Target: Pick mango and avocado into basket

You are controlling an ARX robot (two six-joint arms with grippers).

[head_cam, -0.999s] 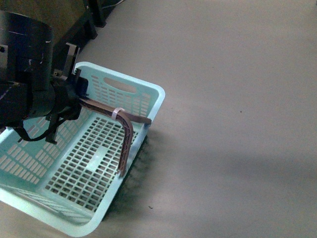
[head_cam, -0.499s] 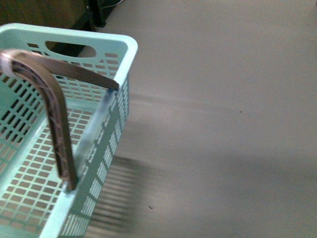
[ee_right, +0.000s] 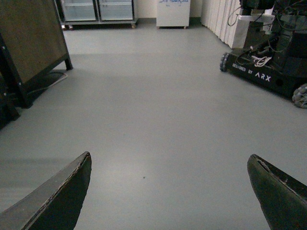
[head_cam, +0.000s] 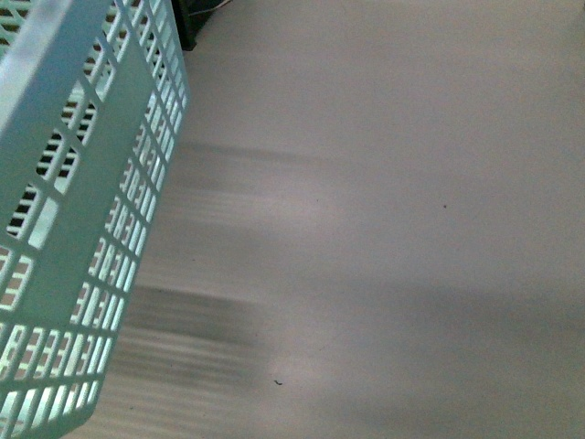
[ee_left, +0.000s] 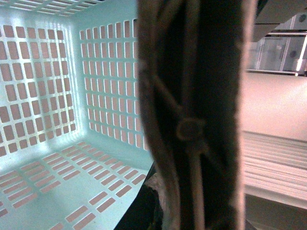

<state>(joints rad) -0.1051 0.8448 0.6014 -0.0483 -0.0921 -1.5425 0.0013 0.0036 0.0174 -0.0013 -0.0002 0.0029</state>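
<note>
Grey floor (head_cam: 384,183) fills most of your front view, bare and smooth, with streaky blurred shadow bands (head_cam: 192,320) lying on it near the left side. At the left edge you get the basket (head_cam: 82,183): one turquoise slotted wall, very close to the lens, tilted and smeared by motion blur, bottom corner near the lower left of the frame.

Left wrist view looks straight into the basket: lattice walls and lattice bottom, nothing lying inside it. Brown handle (ee_left: 206,96) runs across the middle of that view, right up against the camera and out of focus. You can't make out the left gripper here, so whether it is clamped on the handle cannot be told; a dark lump by the handle may be one finger.

Right gripper (ee_right: 168,191) is spread wide, both dark fingers (ee_right: 62,191) far apart, only floor between them. Beyond it: brown board (ee_right: 29,38) on a black stand, glass-door cabinets (ee_right: 98,9) and a white box (ee_right: 172,12) at the back wall, another ARX base (ee_right: 268,72) on wheels
</note>
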